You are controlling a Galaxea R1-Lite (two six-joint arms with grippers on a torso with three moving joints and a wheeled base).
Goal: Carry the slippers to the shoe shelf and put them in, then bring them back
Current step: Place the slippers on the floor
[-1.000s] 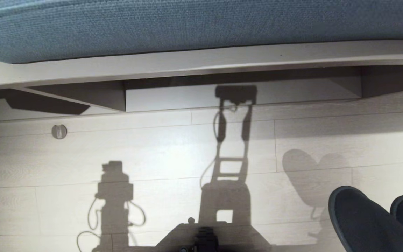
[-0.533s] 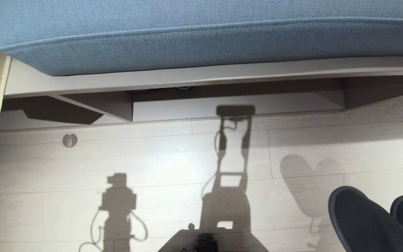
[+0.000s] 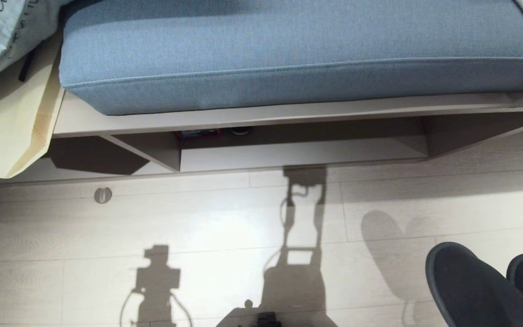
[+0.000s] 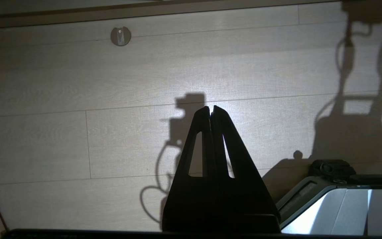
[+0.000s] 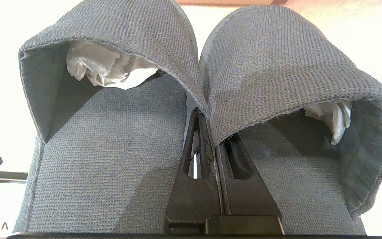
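The black slippers [image 3: 475, 290] hang side by side at the lower right of the head view, toes pointing away from me. In the right wrist view my right gripper [image 5: 211, 146] is shut on the slippers [image 5: 111, 159], pinching their two inner edges together, with white paper stuffed in both toes. The shoe shelf [image 3: 288, 154] is the low open compartment under the bench ahead, with an upright divider [image 3: 164, 152] at its left. My left gripper [image 4: 211, 108] is shut and empty, hanging over the floor.
A blue cushion [image 3: 288, 59] lies on the bench above the shelf. A cream paper bag [image 3: 12, 127] leans at the far left. A small round metal disc [image 3: 102, 195] sits in the pale plank floor. A red item [image 3: 198, 133] lies deep in the shelf.
The camera has tilted up, so the bench and shelf sit lower in the picture and the paper bag now shows. The slippers and both arms hold the same place.
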